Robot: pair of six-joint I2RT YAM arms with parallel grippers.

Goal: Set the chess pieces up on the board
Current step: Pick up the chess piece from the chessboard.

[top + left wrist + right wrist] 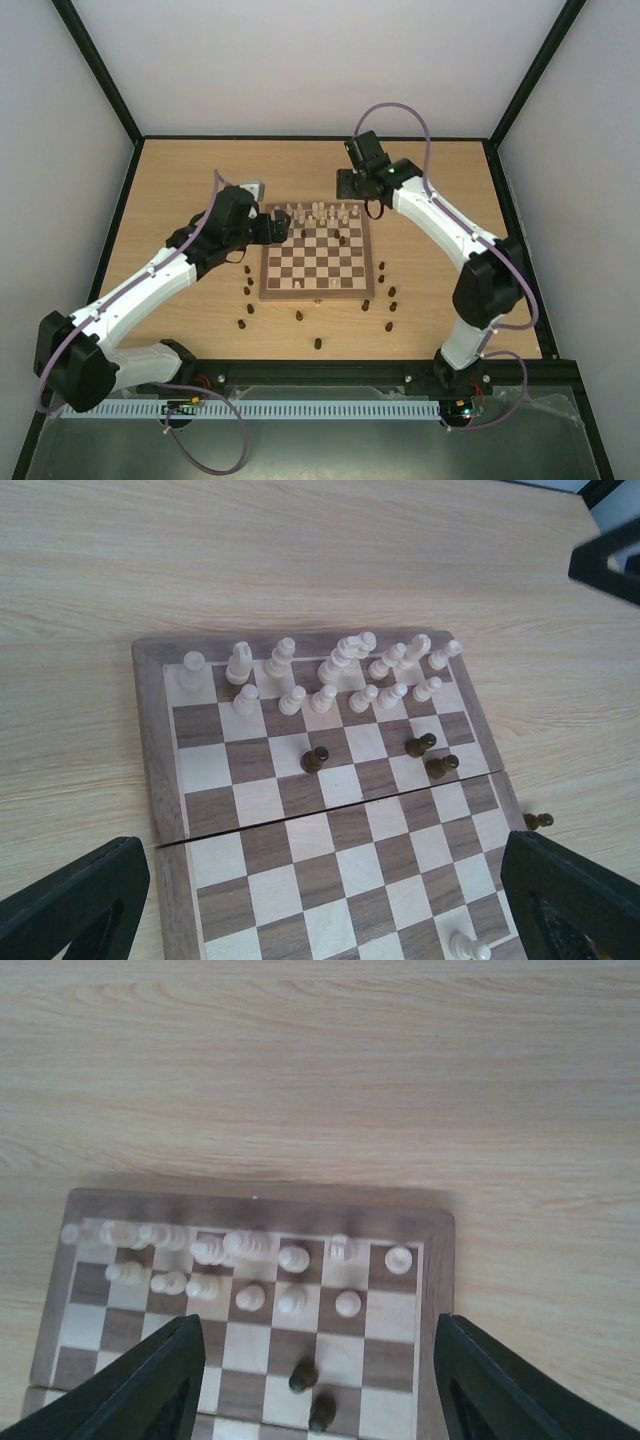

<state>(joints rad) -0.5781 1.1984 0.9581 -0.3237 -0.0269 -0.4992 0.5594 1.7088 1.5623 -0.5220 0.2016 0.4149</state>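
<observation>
The task looks roughly half done. On the board (316, 262), the cream pieces (323, 697) fill most of the 2 far rows. Several in the back row stand crowded and tilted, and the pawn row appears to have a gap at its left end. Two stray cream pieces stand apart toward the near side of the board, so the cream side probably needs tidying.

The dark set is hardly begun. Only 3 dark pieces (315, 759) are on the board, and they sit on squares just in front of the cream pawns, not on their home rows. The loose dark pieces (388, 324), about 12 of them, stand scattered on the counter (200, 180) beside the left, right and near edges of the board. The 2 near rows have no dark pieces on them.

The left gripper (325, 850) hovers over the far left part of the board with its jaws spread wide and nothing between them. The board's middle squares lie below the gap and the 3 dark pieces are just beyond it. The right gripper (318, 1325) hangs over the far right edge, also released and empty. In its view, 2 of those dark pieces sit low between its fingers, with the cream rows just beyond.
</observation>
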